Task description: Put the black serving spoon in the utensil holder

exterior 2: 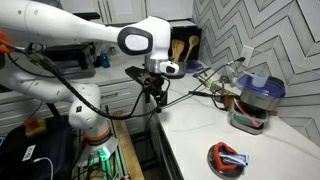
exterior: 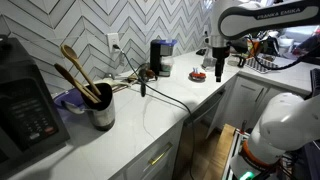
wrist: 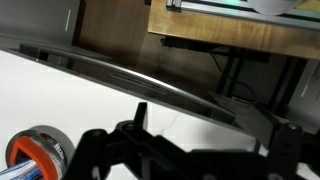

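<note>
The utensil holder point(exterior: 102, 112) is a short dark grey canister on the white counter with light wooden spoons point(exterior 2: 183, 52) standing in it. It also shows far back in an exterior view. I cannot pick out the black serving spoon in any view. My gripper point(exterior: 218, 66) hangs far from the holder, over the counter's edge, and shows in both exterior views point(exterior 2: 152, 96). In the wrist view its fingers point(wrist: 210, 135) stand apart with nothing between them, above the counter edge.
A tall black appliance point(exterior: 22, 108) stands beside the holder. A small lidded chopper point(exterior 2: 256, 100) and a red-rimmed round object point(exterior 2: 228, 157) sit on the counter. A black cable point(exterior: 170, 98) runs across the counter. A dish rack point(exterior: 265, 62) stands behind the arm.
</note>
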{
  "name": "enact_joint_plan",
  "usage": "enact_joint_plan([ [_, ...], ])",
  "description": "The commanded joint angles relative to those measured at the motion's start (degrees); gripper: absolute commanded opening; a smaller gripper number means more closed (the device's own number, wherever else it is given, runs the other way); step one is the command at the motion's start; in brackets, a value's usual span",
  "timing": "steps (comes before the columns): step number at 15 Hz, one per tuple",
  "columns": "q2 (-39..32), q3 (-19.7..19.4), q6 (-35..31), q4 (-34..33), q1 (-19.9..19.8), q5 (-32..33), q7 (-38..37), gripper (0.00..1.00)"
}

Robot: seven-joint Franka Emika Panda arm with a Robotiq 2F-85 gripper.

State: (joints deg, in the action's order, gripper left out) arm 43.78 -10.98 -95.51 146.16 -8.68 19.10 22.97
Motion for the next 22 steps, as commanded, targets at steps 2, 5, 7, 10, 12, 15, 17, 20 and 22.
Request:
enact_joint_plan([
  [2, 0.12, -0.98, 0.38, -0.14, 1.34, 0.59, -0.69, 1.00],
  [5, -2.83, -1.93, -2.16, -2.18, 1.89, -2.88, -3.27, 1.00],
  [7, -7.19, -2.38, -6.98, -5.27, 2.19, -7.58, -7.89, 1.00],
  [10, -15.68, -1.59, -18.35, -10.97, 2.23, -12.72, -13.67, 1.00],
  [12, -22.56, -0.90, -25.06, -15.43, 1.97, -16.00, -18.08, 1.00],
  [15, -32.61, -0.14, -31.40, -22.50, 2.78, -23.09, -23.36, 1.00],
  [17, -38.88, 0.49, -34.78, -27.04, 3.45, -29.47, -26.02, 1.00],
  [20, -45.83, 2.15, -35.84, -33.19, 3.09, -34.28, -31.40, 1.00],
  [22, -43.49, 2.71, -36.01, -30.67, 2.62, -32.21, -29.83, 1.00],
])
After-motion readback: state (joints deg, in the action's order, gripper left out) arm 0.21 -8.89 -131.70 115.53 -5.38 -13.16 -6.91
